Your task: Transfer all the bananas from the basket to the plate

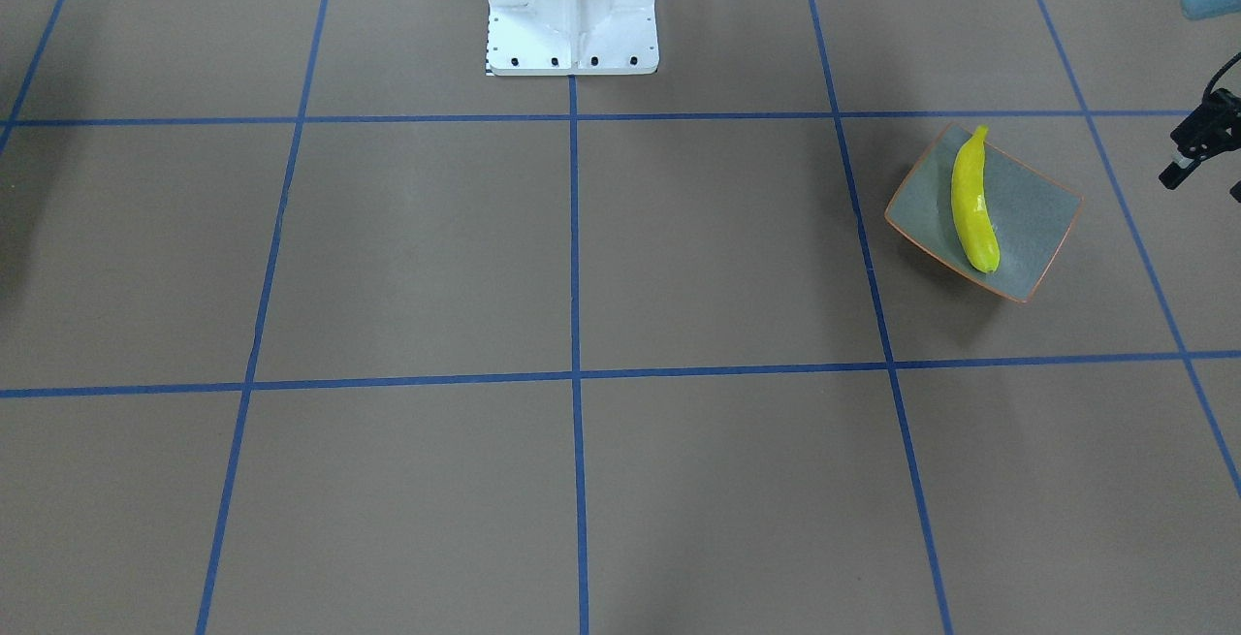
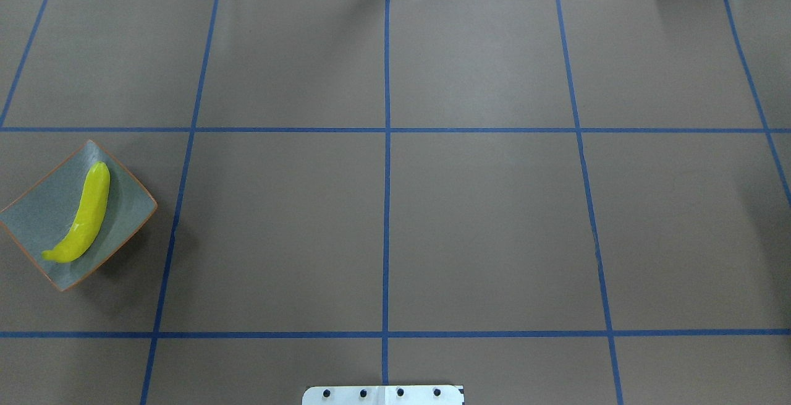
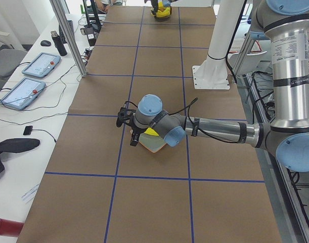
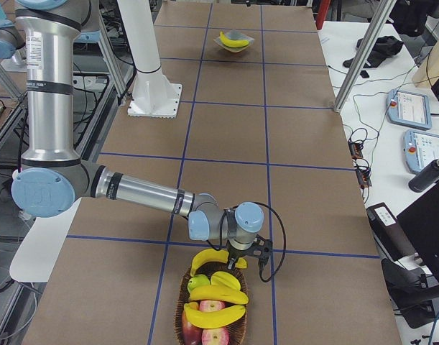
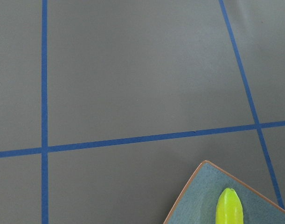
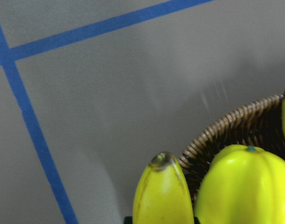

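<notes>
Right fingers (image 4: 238,264): positioned at the rim of the basket (image 4: 241,325), on the side towards the table's middle. Two dark slivers are seen at the bottom edge of the right wrist view, one on either side of a banana. The grip is closed.
Rim banana (image 6: 163,196): located directly below the right wrist camera. Its dark tip projects past the woven rim.
Basket bananas (image 4: 219,296): three further yellow bananas are stacked across the basket, above red apples (image 4: 213,336). A rounded yellow-green fruit (image 6: 247,186) is touching the rim banana.
Left fingers (image 3: 134,135): held high above the table. They are wide open.
Plate: set on the table (image 2: 482,219) at the robot's left end, turned diamond-wise to the blue tape lines (image 2: 386,207) and clear of them.
Plated banana (image 1: 972,204): one yellow banana is laid lengthwise in the plate, from one corner region towards the opposite edge.
Separation: plate and basket are placed well apart, at opposite ends of the table.
</notes>
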Tool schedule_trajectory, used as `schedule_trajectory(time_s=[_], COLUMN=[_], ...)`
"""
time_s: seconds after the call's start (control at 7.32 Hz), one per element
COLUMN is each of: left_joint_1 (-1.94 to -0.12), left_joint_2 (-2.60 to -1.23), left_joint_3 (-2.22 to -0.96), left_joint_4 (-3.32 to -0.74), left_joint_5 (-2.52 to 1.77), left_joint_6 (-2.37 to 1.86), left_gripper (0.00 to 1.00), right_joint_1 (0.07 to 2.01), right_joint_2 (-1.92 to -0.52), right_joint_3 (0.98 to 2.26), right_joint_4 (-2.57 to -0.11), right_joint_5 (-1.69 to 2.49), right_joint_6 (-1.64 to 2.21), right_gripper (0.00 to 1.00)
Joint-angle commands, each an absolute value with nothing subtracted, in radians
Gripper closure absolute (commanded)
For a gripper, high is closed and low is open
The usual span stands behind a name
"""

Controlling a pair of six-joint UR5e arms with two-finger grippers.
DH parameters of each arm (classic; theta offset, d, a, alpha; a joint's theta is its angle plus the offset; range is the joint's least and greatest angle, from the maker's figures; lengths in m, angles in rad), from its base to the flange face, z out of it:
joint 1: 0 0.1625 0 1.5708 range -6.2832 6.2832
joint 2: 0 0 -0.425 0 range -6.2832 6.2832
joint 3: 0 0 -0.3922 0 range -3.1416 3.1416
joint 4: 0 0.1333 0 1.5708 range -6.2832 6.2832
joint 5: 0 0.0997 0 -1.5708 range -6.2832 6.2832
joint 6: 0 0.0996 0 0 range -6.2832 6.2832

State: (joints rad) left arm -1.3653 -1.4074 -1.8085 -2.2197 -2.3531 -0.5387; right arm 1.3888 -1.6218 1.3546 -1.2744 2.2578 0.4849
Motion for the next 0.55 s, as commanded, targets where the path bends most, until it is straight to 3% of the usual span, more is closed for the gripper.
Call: schedule_trajectory(time_s=[0.0,0.41], left_joint_1=[-1.365,-1.364], left_joint_2=[-1.404,-1.405], left_joint_3=[-1.813,-1.813], left_joint_4=[-2.22,-2.22], left_joint_5=[-2.353,-2.355], left_joint_6=[-0.541,-0.56], left_gripper=[0.06,0.06], right_joint_1=[1.423,1.459], right_joint_2=[-1.621,-1.609], right_joint_3=[1.364,1.506], right_joint_4=[-1.278,-1.423], right_joint_5=[2.279,2.306], right_joint_6=[0.477,0.486], right_gripper=[1.0,1.0])
